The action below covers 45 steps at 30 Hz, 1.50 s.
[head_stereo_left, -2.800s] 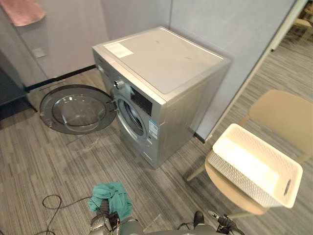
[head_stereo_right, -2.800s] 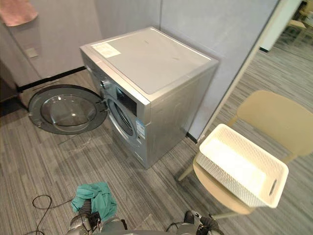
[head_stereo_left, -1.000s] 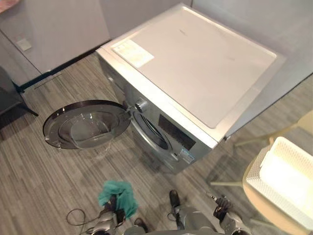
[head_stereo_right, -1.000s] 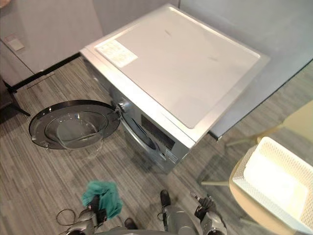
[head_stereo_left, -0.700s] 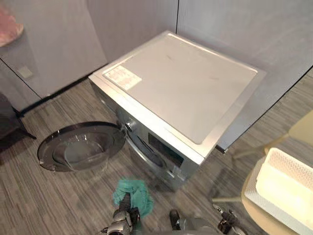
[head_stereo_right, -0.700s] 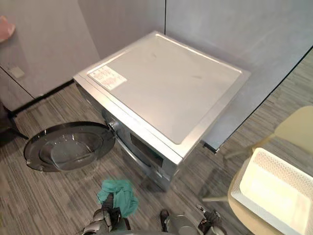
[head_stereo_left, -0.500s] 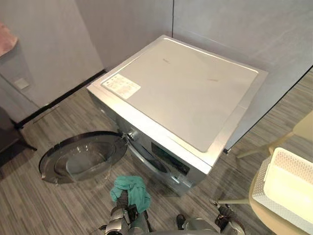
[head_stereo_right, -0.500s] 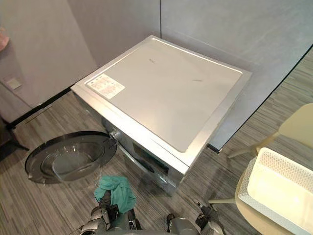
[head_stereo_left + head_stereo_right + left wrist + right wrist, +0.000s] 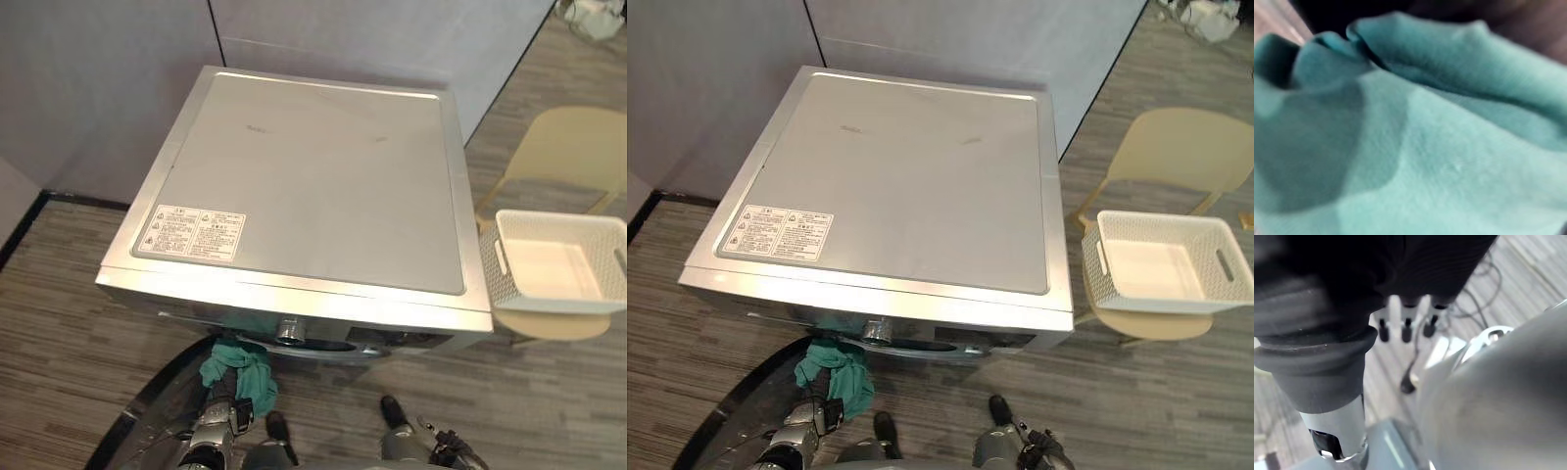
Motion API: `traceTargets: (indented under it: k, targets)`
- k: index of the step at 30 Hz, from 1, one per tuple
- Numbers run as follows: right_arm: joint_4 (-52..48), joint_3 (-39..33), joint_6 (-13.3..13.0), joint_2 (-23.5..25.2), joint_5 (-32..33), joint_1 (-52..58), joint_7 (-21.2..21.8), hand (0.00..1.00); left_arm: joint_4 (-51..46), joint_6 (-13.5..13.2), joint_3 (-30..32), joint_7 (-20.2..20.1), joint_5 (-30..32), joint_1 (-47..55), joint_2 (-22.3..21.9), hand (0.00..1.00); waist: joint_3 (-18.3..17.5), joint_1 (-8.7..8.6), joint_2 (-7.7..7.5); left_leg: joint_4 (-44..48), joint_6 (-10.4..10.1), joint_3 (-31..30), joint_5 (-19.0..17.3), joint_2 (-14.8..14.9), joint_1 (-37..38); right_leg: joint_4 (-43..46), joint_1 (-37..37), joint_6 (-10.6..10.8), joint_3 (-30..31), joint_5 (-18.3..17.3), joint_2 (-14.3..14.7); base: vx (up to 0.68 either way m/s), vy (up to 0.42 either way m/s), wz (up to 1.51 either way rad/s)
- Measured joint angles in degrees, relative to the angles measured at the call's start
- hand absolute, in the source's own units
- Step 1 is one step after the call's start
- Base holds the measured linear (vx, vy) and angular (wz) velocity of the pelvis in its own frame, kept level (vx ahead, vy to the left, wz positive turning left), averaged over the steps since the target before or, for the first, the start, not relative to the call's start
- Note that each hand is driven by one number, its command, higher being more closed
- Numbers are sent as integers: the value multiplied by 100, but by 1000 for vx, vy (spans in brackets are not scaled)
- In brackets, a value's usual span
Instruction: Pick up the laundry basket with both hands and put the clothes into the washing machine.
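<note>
The step in hand looked like loading, with the lifting of the basket behind it: the left robot hand [image 9: 217, 429] had its fingers closed into a bunch of teal cloth [image 9: 240, 364] and held it up just in front of the washing machine [image 9: 313, 176], close under the front edge where the drum opening should lie, though the machine's top hid most of that opening from the head views. The machine's door [image 9: 147, 421] stood swung open beside the hand. The white laundry basket [image 9: 563, 305] sat on a beige chair [image 9: 568, 147] to the right of the machine, well apart from both arms, with nothing showing inside it. The right robot hand [image 9: 1406, 325] hung low at the robot's side, fingers straight and loose, holding nothing. The next move probably called for carrying the cloth forward through the opening and deep enough into the drum before the fingers let go, so that it would not snag on the lip or drop onto the floor.
</note>
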Motion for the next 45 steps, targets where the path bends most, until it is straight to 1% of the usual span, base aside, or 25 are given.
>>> traceTargets:
  k: [1,2,3,4,5,6,7,8,9,12,15,19,20,21,23,24,26,27,29,31,34,36,40,42,45]
  targets:
    - [-58,51,-1,-32,-4,-13,3,0,59,4,36,1,6,7,32,100,-32,32,68,-178,57,168,90,-2,18,-144,-125,-290,-302,360,44,-89,89,-57]
    - [-73,57,-1,-29,-3,-12,2,0,67,7,50,0,7,14,43,100,-33,41,69,-198,60,202,100,5,29,-176,-130,-358,-377,421,56,-40,49,-66]
    - [-140,124,-3,-9,0,-3,2,0,85,14,105,3,31,68,87,100,-34,97,64,-215,66,342,101,62,86,-288,-137,-625,-723,665,119,-15,20,-67]
    - [-195,278,-6,-11,1,4,15,0,81,18,226,-6,78,168,88,100,-36,130,55,-233,97,510,79,132,175,-308,-140,-804,-1060,816,213,-4,2,-74]
    - [-235,310,-7,-3,2,2,25,0,81,19,312,-5,109,184,78,100,-34,136,55,-241,132,589,51,175,214,-236,-155,-814,-1177,788,273,3,-52,-44]
    - [-393,430,-18,31,11,-5,46,0,83,51,407,-8,138,282,70,100,16,52,153,-255,156,613,23,277,254,449,-186,-735,-1203,18,582,47,-70,-1]
    - [-438,503,-23,43,21,26,74,0,74,52,438,-17,186,313,99,100,2,-15,105,-268,162,574,20,268,336,889,-181,-764,-1249,-506,782,76,-80,3]
    - [-438,522,-25,49,33,25,100,0,72,56,439,-28,212,345,114,100,-29,4,13,-302,124,601,31,217,390,969,-199,-818,-1358,-644,817,101,-44,-34]
    - [-481,581,-68,56,65,-32,130,0,95,100,449,-74,217,419,133,100,-103,68,-112,-308,45,733,4,161,417,863,-221,-845,-1314,-670,813,85,-36,-57]
    - [-634,729,-260,62,178,-181,141,0,98,139,419,-131,291,326,84,100,-113,26,-156,-308,11,833,93,79,301,405,-193,-891,-1137,-701,740,116,-72,-34]
    - [-616,716,-281,52,237,-150,144,0,93,138,178,-129,418,144,-34,100,-39,-6,-93,-321,11,736,92,68,504,222,79,-1006,-1102,-782,720,111,-90,-14]
    - [-456,707,-283,-26,266,-114,138,0,78,119,-29,-130,410,-136,-208,100,60,-31,-24,-346,9,377,91,54,687,62,401,-1030,-1285,-828,669,40,-59,14]
    - [-428,700,-282,-24,265,-105,137,0,74,110,-91,-130,409,-160,-213,100,73,-42,-43,-355,-10,306,104,13,675,58,432,-1071,-1379,-922,617,-22,-27,33]
    - [-387,679,-278,-24,258,-78,137,0,67,91,-210,-135,405,-109,-204,100,93,-21,-82,-303,-25,246,114,-73,674,210,450,-1094,-1444,-1223,520,-32,-29,37]
    - [-355,677,-277,-23,230,-71,138,0,48,84,-236,-135,405,-56,-198,100,201,-35,-94,7,-38,115,2,-96,610,547,448,-1163,-1419,-1606,482,-36,-54,47]
    - [-357,671,-277,-40,213,-37,137,0,-43,74,-235,-133,407,8,-260,100,407,-53,-35,821,-93,-110,-349,32,362,1021,434,-1080,-1422,-2003,491,-82,-99,54]
    - [-389,683,-268,-56,203,-12,138,0,-315,34,-223,-121,406,218,-348,100,560,34,62,1884,-232,-321,-724,276,-38,1571,310,-890,-1432,-2327,573,-143,-106,28]
    - [-455,758,-267,-69,157,-14,126,0,-427,27,-222,-125,406,372,-400,100,564,51,59,2311,-235,-545,-759,294,-287,1866,159,-818,-1422,-2473,546,-122,-70,9]
    - [-573,841,-271,-75,100,-10,103,0,-487,25,-232,-128,398,474,-511,100,566,93,60,2437,-236,-673,-787,285,-438,2101,-38,-723,-1388,-2582,536,-93,-46,6]
    - [-768,899,-271,-31,28,25,68,0,-713,16,-247,-134,365,537,-640,100,577,131,67,2246,-120,-611,-931,324,-439,2272,-213,-679,-1391,-2612,555,-81,-32,4]
    - [-1027,957,-316,128,25,105,-9,0,-1225,-29,-678,-122,174,623,-626,100,610,156,-61,2174,-121,-498,-942,215,-429,2507,-370,-588,-1342,-2652,502,-88,-9,-5]
    - [-1207,1011,-381,156,57,155,-18,0,-1611,-50,-939,-130,128,613,-621,100,707,134,-58,2192,-143,-480,-956,134,-469,2648,-469,-565,-1357,-2667,415,-46,10,5]
    - [-1596,1185,-447,205,299,176,-77,0,-2324,-282,-1520,-225,-233,435,-600,100,811,137,-29,2944,-57,-546,-1187,193,-1291,3350,-1251,-495,-1380,-2877,362,-64,8,11]
    - [-1758,1299,-455,195,444,44,-137,0,-2440,-337,-1761,-287,-257,212,-608,100,1075,135,-25,3513,-42,-592,-1462,337,-1649,3760,-1544,-462,-1361,-3061,456,-64,11,-8]
    - [-1971,1520,-479,233,465,-76,-146,0,-2424,-335,-1924,-381,-256,-5,-642,100,1227,146,-85,3993,-44,-582,-1708,533,-2054,4085,-1946,-511,-1303,-3161,598,-9,19,-22]
